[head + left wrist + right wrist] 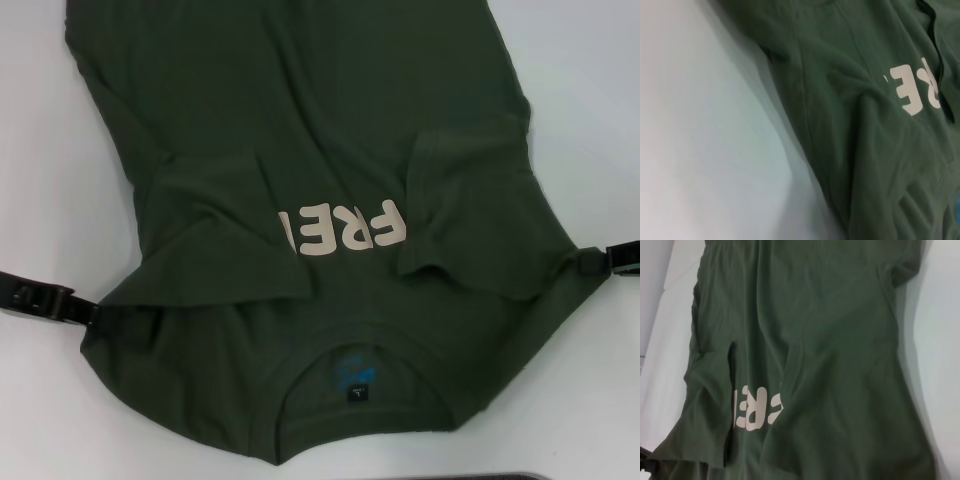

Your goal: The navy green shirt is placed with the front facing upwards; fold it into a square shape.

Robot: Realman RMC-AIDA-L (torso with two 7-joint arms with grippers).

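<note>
At the shirt's two shoulder edges, the left gripper (85,310) and right gripper (590,262) meet the cloth; both grippers' jaws are closed on it. The navy green shirt (300,150) lies front-up across the white table (40,140), collar at the near edge, both sleeves already folded inward over the chest. To fold well, both sides should probably lift evenly and carry together toward the hem.

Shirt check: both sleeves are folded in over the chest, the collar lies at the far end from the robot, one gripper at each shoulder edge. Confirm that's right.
Not quite. In the head view the navy green shirt's collar lies at the robot's near end, not the far end. Both sleeves are folded inward, with the left gripper and right gripper at the shoulder edges.
</note>
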